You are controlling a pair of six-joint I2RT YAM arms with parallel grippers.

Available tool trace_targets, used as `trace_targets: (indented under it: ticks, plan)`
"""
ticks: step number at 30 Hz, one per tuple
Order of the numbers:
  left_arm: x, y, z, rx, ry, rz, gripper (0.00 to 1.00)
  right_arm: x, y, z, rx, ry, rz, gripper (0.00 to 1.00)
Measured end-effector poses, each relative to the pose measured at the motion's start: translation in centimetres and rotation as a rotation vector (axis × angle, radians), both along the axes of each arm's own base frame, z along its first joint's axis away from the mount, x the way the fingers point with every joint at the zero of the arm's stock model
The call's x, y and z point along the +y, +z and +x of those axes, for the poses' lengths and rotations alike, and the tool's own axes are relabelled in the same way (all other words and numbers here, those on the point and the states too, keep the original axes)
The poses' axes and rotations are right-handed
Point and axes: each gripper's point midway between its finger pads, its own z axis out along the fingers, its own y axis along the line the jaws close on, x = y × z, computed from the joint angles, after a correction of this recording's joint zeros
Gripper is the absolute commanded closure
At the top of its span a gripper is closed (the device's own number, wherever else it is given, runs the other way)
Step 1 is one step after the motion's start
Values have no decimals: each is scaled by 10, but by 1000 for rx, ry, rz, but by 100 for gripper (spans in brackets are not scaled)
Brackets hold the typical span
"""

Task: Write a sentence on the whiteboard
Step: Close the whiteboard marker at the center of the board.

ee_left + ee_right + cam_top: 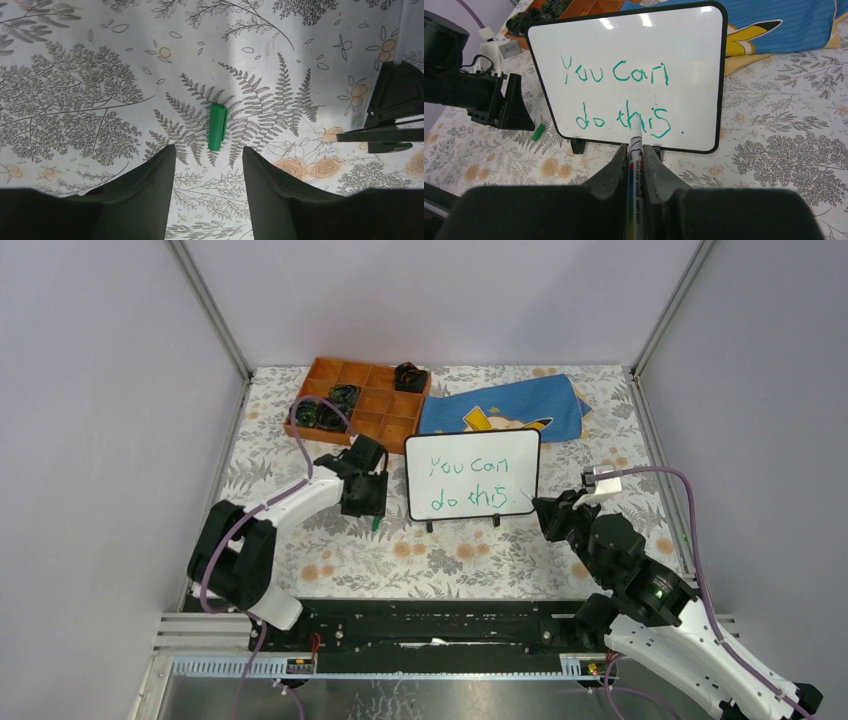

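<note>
Whiteboard (522, 445) with a thin black frame stands upright on two small black feet at the middle of the top view, on the fern-and-flower patterned table (450, 560). On it we read the sentence (621, 97) in green marker, "You can" above and "do this" below, with a dot after the last word. Our right gripper (548, 508) sits just to the lower right of the board in the top view and is clamped on a whiteboard marker (635, 135). In the right wrist view the marker runs up between the two fingers and its tip lies over the lower line at the word "this"; we cannot tell whether it touches the surface. Our left gripper (209, 155) is just left of the board and points down at the table. Its fingers stand apart with nothing between them but patterned table. A green marker cap (217, 126) lies flat on the table just beyond those fingertips, apart from both. At the right edge of the left wrist view we see one black foot of the board. Behind the board, toward the top of the top view, lies a blue cloth (510, 405) with a yellow cartoon print. To its left is an orange compartment tray (375, 400) holding a few dark items we cannot identify.
</note>
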Motion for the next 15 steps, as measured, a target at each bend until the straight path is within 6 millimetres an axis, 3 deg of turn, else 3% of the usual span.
trace_targets:
  ticks: [15]
  plan:
    - [-2, -33, -3, 89, -38, 78, 50, -1, 0, 0, -3, 2, -6, 100]
